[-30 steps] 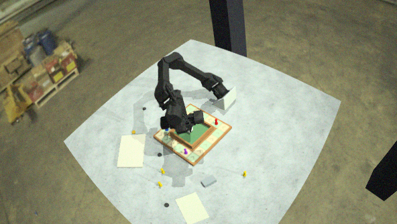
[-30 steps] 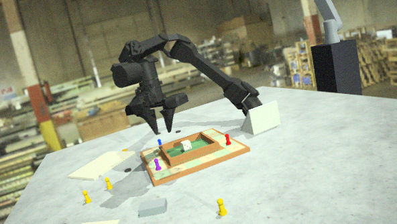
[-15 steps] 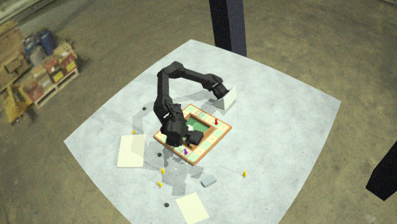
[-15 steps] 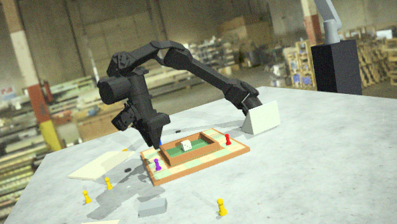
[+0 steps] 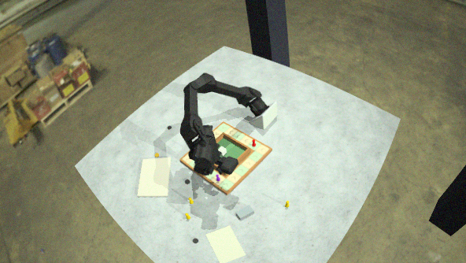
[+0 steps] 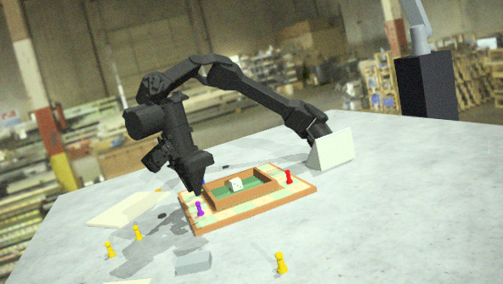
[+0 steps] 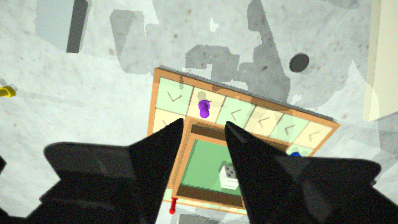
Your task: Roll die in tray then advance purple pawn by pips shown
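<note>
The purple pawn (image 5: 218, 178) (image 6: 200, 208) (image 7: 204, 108) stands on a cream square of the board (image 5: 227, 185) (image 6: 238, 211) (image 7: 175, 95), beside the green corner square. In the wrist view the arrows along its row point left, toward that corner. The white die (image 5: 223, 150) (image 6: 236, 184) (image 7: 229, 176) rests on the green floor of the tray (image 5: 236, 150) (image 6: 246, 196) (image 7: 202, 162); its top pips are too small to count surely. My gripper (image 6: 196, 193) (image 7: 204, 123) is partly open and empty, pointing down above the board near the purple pawn, not around it.
A red pawn (image 5: 253, 142) (image 6: 289, 177) (image 7: 173, 205) and a blue pawn (image 6: 203, 182) (image 7: 296, 155) stand on other squares. Yellow pawns (image 5: 287, 204) (image 6: 280, 263) (image 7: 7, 92), a grey block (image 5: 245, 212) (image 6: 193, 263) and cream sheets (image 5: 154, 177) (image 6: 127, 209) lie around the board.
</note>
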`<state>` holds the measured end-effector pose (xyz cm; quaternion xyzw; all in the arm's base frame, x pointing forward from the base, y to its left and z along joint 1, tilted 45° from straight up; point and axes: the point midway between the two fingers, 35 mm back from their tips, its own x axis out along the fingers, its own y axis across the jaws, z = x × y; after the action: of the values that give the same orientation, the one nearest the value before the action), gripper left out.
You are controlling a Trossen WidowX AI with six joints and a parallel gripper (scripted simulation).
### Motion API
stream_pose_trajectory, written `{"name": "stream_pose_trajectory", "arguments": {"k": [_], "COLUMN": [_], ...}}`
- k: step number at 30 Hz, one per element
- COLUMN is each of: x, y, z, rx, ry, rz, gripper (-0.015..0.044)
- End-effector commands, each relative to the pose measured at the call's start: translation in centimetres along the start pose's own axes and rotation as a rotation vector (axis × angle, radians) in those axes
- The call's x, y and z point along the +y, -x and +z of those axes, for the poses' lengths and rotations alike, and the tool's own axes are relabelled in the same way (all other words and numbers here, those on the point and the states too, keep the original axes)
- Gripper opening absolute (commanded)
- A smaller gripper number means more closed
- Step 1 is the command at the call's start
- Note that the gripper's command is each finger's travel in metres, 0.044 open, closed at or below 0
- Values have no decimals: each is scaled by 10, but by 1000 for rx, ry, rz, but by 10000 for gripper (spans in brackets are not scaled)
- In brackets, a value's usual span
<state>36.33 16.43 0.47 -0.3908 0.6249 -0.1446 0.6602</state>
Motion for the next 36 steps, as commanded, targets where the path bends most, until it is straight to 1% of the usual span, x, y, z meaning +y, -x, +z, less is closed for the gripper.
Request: {"name": "stream_pose_trajectory", "arguments": {"k": [1, 25, 31, 36], "x": [-1, -1, -1, -1], "y": [-7, -44, -44, -44], "z": [0, 0, 0, 0], "rx": [2, 2, 2, 2], "ry": [2, 1, 1, 1], "rz": [-3, -5, -5, -5], "gripper": [200, 200, 43, 9]}}
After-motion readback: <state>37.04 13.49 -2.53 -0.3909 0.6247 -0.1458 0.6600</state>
